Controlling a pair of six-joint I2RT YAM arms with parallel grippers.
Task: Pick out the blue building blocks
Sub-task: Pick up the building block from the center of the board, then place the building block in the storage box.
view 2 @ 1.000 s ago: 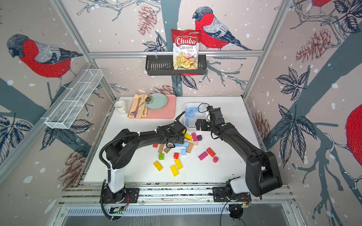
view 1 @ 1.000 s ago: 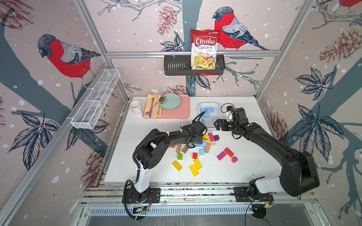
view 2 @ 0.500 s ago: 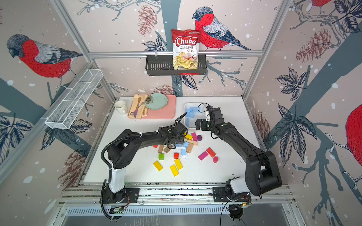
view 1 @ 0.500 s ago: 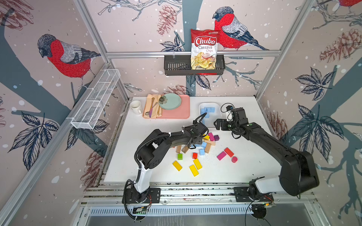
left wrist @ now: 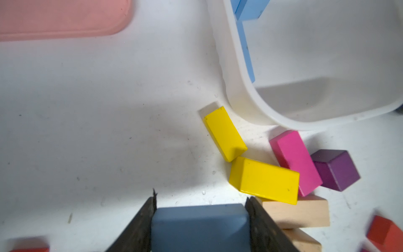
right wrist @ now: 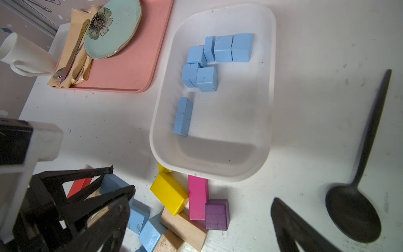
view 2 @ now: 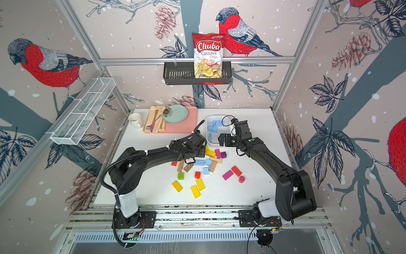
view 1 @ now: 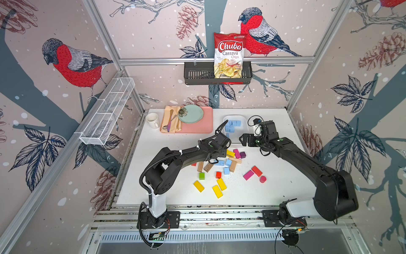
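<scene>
My left gripper [view 1: 216,160] sits low over the block pile, shut on one of the blue building blocks [left wrist: 200,227]; both fingers press the block's sides in the left wrist view. The right wrist view shows that block [right wrist: 113,183] between the left fingers. Loose blue blocks [view 1: 227,167] [view 2: 206,167] lie beside it in both top views. Several more blue blocks [view 1: 232,126] [right wrist: 209,63] lie in the white bin [view 1: 236,116] [right wrist: 271,87]. My right gripper [view 1: 245,140] [right wrist: 199,218] hangs open and empty over the bin's near end.
Yellow [view 1: 219,188], magenta [view 1: 248,174], red [view 1: 256,171], green [view 1: 202,176], purple [view 1: 242,155] and plain wooden [view 1: 232,166] blocks lie scattered around the pile. A pink tray [view 1: 197,127] with plate and cutlery and a white mug [view 1: 152,119] stand at the back. A black spoon [right wrist: 353,213] lies beside the bin.
The left gripper's fingers have closed onto the blue block at the pile, and it rose off the table. The right arm has not moved.
</scene>
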